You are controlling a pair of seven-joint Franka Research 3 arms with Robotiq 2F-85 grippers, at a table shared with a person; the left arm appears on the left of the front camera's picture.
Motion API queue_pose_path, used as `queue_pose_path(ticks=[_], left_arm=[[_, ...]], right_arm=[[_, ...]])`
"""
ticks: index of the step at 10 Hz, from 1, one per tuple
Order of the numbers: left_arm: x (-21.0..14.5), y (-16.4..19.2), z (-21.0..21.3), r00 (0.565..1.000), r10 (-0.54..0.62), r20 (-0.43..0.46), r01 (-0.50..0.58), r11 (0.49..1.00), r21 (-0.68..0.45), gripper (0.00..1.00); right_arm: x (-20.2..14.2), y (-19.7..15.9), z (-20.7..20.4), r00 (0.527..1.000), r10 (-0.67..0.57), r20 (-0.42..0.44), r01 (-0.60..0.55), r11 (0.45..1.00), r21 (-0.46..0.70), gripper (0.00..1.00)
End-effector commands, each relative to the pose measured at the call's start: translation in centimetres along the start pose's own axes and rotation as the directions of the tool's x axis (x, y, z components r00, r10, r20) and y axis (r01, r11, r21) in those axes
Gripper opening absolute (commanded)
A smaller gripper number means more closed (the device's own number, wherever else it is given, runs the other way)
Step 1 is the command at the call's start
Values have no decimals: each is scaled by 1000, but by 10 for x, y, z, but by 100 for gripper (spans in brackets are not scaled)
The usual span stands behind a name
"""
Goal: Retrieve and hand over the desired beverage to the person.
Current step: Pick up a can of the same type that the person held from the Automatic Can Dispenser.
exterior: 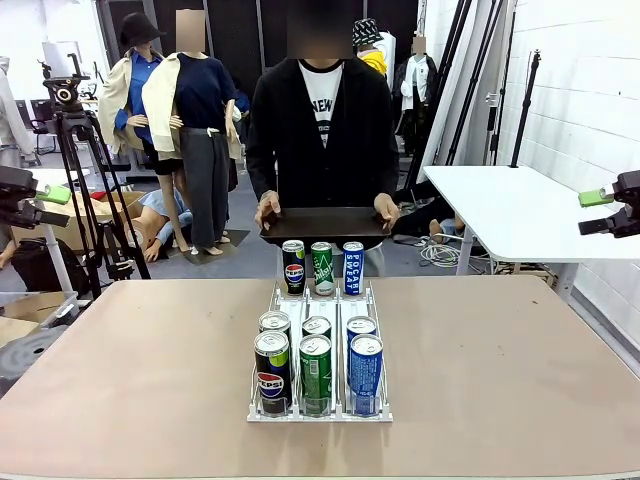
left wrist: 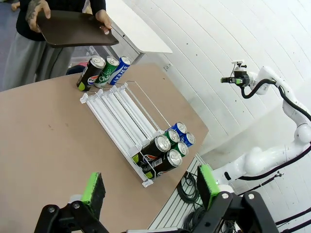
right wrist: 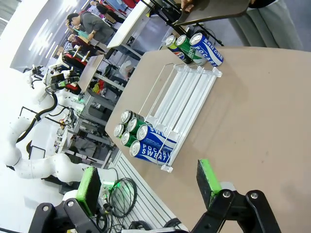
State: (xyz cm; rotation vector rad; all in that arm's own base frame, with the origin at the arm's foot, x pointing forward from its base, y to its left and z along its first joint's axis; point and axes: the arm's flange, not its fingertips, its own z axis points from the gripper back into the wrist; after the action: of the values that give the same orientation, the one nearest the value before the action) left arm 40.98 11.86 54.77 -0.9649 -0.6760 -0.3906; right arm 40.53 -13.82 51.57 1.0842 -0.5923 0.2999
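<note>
My left gripper (left wrist: 149,187) and right gripper (right wrist: 148,184) both hang released, empty. Ahead of them, cans (left wrist: 163,151) sit untouched in the rack (left wrist: 115,112); beyond, the person (exterior: 320,130) holds out a tray (exterior: 325,226). Picking and handover all remain, I judge.

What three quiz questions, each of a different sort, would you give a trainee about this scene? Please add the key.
1. True or false: the person holds an empty dark tray.
2. In the front view, which lane of the rack holds the blue cans? A: left. B: middle. C: right.
3. How many cans in all stand at the rack's near end?
Key: 1 true; 2 C; 3 six.
</note>
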Motion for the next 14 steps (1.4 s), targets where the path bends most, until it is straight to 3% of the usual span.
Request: queue_pose_path(ticks=[1, 14], left_arm=[[-1, -1, 1, 1000, 6, 9, -6, 1000, -12, 100], [-1, -1, 1, 1000, 6, 9, -6, 1000, -12, 100]], right_arm=[[1, 0, -1, 1000, 0, -3, 0, 1000, -4, 100], [1, 0, -1, 1000, 0, -3, 0, 1000, -4, 100]])
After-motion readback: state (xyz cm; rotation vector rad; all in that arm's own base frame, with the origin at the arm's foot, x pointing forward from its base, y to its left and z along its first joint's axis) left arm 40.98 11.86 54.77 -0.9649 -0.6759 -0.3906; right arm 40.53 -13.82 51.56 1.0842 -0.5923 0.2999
